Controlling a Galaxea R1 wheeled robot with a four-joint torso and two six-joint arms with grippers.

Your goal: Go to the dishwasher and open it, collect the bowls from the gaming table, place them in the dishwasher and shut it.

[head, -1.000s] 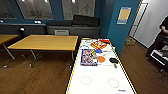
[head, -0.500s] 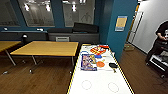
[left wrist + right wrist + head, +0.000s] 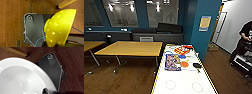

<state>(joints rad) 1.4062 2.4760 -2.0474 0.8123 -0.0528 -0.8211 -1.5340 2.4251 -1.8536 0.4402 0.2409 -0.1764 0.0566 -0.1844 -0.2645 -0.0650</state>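
Facing: the gaming table (image 3: 184, 82), its glossy white top and yellow rim running away from the camera
Left of the gaming table: a yellow-wood table (image 3: 130, 48) stood on the brown wooden floor (image 3: 121, 80), close beside the far corner
On the gaming table, far half: a flat game box (image 3: 172, 62), a red box (image 3: 182, 50) beyond it, an orange disc-like thing (image 3: 184, 64) (bowl or not, too blurred to tell) just right of the game box, and a black paddle-like thing (image 3: 197, 65) further right
Right of the gaming table: a blue wall column (image 3: 201, 32), then a person (image 3: 244, 42) in dark clothes standing well apart
Left wrist view: a yellow bowl (image 3: 60, 27) sat large before the camera over the floor; a black gripper finger could be made out left of the bowl
Right wrist view: a white bowl (image 3: 23, 78) sat likewise large; grip state cannot be told
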